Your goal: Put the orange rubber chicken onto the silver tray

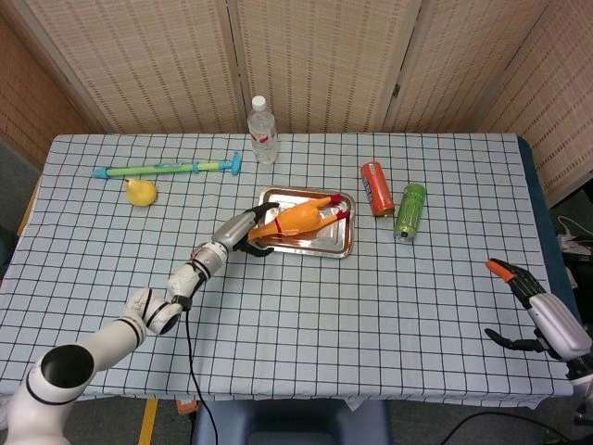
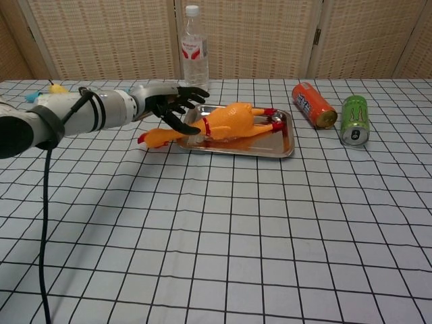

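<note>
The orange rubber chicken [image 1: 301, 218] [image 2: 229, 121] lies with its body and red feet on the silver tray [image 1: 338, 243] [image 2: 283, 145]. Its neck and head hang over the tray's left rim down to the tablecloth. My left hand [image 1: 239, 232] [image 2: 165, 102] hovers at the neck with its fingers spread, some above and some beside it, and I see no grip on it. My right hand [image 1: 537, 311] hangs open over the table's near right corner, far from the tray; only the head view shows it.
A water bottle [image 1: 263, 130] [image 2: 194, 50] stands behind the tray. A red can [image 1: 376, 188] [image 2: 313, 104] and a green can [image 1: 410, 211] [image 2: 354, 119] lie to its right. A yellow toy [image 1: 140, 191] and a long blue-green toy [image 1: 167, 169] sit far left.
</note>
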Action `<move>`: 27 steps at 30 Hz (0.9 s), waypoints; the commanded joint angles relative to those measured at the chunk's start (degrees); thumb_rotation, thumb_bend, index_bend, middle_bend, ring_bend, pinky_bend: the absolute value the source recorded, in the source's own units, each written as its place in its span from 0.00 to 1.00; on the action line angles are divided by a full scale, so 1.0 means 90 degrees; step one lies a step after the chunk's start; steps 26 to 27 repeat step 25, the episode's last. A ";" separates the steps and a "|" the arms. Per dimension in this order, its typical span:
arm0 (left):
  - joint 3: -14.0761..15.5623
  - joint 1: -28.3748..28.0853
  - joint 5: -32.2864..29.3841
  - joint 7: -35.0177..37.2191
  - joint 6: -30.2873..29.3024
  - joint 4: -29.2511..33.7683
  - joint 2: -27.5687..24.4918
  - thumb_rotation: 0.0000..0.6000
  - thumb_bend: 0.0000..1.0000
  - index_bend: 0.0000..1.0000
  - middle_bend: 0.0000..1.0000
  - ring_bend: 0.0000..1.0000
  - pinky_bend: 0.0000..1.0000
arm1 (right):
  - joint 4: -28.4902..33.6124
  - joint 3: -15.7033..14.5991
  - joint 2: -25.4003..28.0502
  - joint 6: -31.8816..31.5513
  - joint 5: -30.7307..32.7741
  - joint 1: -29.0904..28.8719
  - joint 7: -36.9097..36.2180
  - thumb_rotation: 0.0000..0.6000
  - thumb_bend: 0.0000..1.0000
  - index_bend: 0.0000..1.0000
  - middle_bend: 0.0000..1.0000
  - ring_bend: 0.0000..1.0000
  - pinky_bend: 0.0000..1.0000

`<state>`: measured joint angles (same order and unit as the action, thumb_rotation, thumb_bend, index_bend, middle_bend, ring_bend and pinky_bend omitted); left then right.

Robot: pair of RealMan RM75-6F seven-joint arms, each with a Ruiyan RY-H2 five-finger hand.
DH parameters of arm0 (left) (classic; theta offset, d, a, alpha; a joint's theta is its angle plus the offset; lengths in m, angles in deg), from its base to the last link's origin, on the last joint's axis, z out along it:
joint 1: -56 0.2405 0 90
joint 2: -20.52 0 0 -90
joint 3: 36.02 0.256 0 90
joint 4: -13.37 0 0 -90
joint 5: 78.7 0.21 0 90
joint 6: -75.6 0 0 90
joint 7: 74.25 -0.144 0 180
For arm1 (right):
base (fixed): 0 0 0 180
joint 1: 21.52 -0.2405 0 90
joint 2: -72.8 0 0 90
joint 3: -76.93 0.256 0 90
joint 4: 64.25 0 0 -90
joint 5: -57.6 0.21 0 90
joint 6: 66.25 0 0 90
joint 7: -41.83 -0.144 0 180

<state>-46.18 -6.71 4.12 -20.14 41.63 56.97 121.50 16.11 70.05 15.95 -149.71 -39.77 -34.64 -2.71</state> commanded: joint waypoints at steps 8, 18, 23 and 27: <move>0.1041 0.3042 0.0387 -0.5083 -0.4291 0.4199 -0.2708 1.00 0.33 0.00 0.00 0.00 0.03 | 0.0912 0.0099 0.0067 -0.0389 0.0267 0.0568 0.2137 1.00 0.21 0.00 0.00 0.00 0.00; 0.2127 0.5635 0.0379 -0.6449 -0.6738 0.4817 -0.3313 1.00 0.36 0.00 0.00 0.00 0.03 | 0.1823 0.0416 -0.0277 -0.0891 0.1172 0.1266 0.5135 1.00 0.21 0.00 0.00 0.00 0.00; 0.2190 0.5907 0.0623 -0.6661 -0.6910 0.5046 -0.3547 1.00 0.37 0.00 0.00 0.00 0.03 | 0.1834 0.0350 -0.0264 -0.1183 0.0747 0.1437 0.4954 1.00 0.21 0.00 0.00 0.00 0.00; 0.2175 0.5941 0.0668 -0.6575 -0.6849 0.5110 -0.3630 1.00 0.37 0.00 0.00 0.00 0.03 | 0.1810 0.0364 -0.0258 -0.1275 0.0652 0.1487 0.4906 1.00 0.21 0.00 0.00 0.00 0.00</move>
